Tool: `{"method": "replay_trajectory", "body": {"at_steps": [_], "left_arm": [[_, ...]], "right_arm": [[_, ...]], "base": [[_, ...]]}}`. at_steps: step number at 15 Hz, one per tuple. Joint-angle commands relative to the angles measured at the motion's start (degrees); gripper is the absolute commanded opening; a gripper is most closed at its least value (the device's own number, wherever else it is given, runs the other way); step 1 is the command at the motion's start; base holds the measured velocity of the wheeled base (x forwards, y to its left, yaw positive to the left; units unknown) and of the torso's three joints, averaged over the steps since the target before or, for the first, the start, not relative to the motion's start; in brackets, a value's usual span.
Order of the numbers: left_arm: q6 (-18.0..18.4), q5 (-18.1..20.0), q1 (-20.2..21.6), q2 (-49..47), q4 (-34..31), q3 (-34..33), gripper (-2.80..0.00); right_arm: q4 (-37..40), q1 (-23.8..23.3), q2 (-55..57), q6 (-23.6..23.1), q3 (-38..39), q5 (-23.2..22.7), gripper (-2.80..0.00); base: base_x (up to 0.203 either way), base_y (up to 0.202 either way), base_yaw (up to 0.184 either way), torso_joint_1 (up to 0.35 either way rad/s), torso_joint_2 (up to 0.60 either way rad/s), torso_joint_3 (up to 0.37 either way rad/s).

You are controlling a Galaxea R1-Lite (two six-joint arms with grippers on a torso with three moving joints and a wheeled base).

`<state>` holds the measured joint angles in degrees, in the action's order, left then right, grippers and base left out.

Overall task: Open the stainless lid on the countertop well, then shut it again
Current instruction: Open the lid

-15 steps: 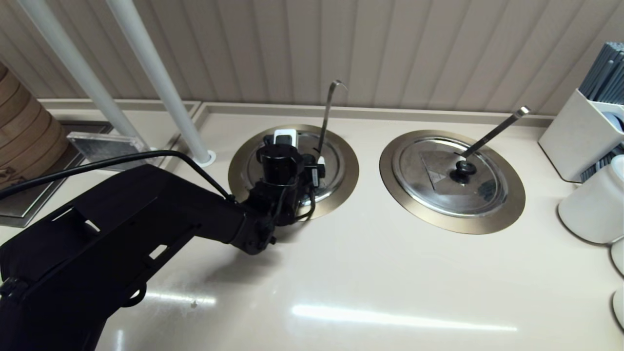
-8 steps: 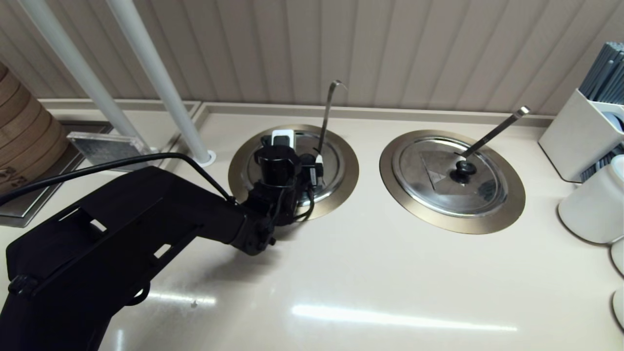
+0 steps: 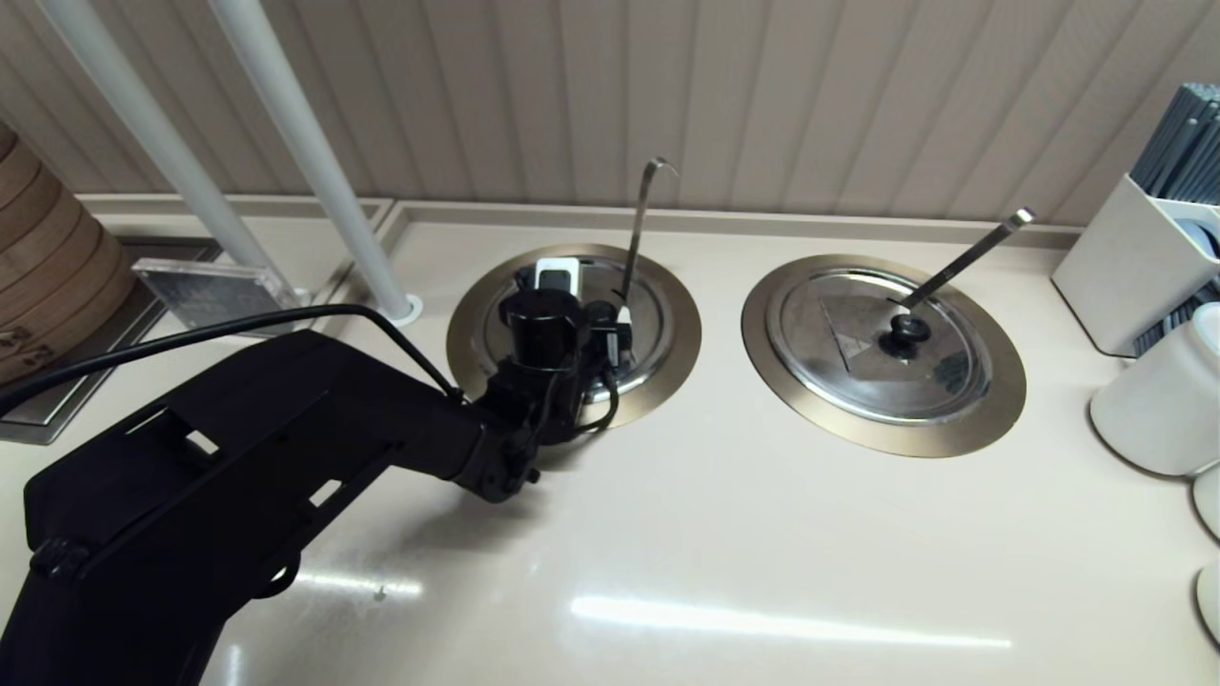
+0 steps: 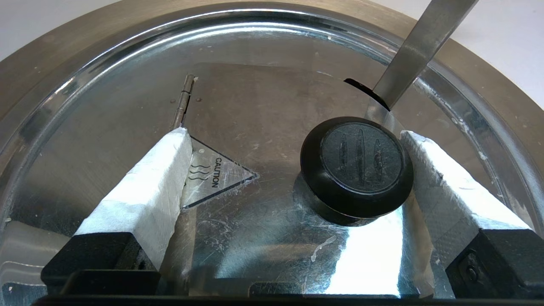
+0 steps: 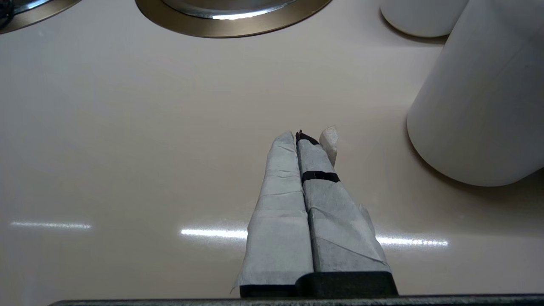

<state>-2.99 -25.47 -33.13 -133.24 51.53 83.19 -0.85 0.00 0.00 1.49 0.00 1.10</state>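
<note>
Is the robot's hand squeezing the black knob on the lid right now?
No, the left gripper is open: one finger sits beside the black knob, the other stands well apart.

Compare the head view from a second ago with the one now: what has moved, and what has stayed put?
Only the left arm shifted slightly over the lid. The left gripper is open around the knob, one finger against it, the other apart. The lid lies shut on the well, the ladle handle upright. The right gripper is shut above the counter.
</note>
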Motion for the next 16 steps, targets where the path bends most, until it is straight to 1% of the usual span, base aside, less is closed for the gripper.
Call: {"method": "replay_trajectory", "body": {"at_steps": [1,10,16], "left_arm": [[0.19,-0.28,0.09,-0.7,0.06,0.04,0.0],[0.44,-0.1,2.1,-0.35,0.06,0.83,0.0],[0.35,-0.1,2.37,0.18,0.06,0.83,0.0]], "right_arm": [[-0.03,0.0,0.0,0.01,0.26,0.04,-2.8],[-0.03,0.0,0.0,0.01,0.26,0.05,-2.8],[-0.03,0.0,0.0,0.01,0.26,0.05,-2.8]], "base": [[0.0,0.0,0.0,0.0,0.0,0.0],[0.0,0.0,0.0,0.0,0.0,0.0],[0.0,0.0,0.0,0.0,0.0,0.0]]}}
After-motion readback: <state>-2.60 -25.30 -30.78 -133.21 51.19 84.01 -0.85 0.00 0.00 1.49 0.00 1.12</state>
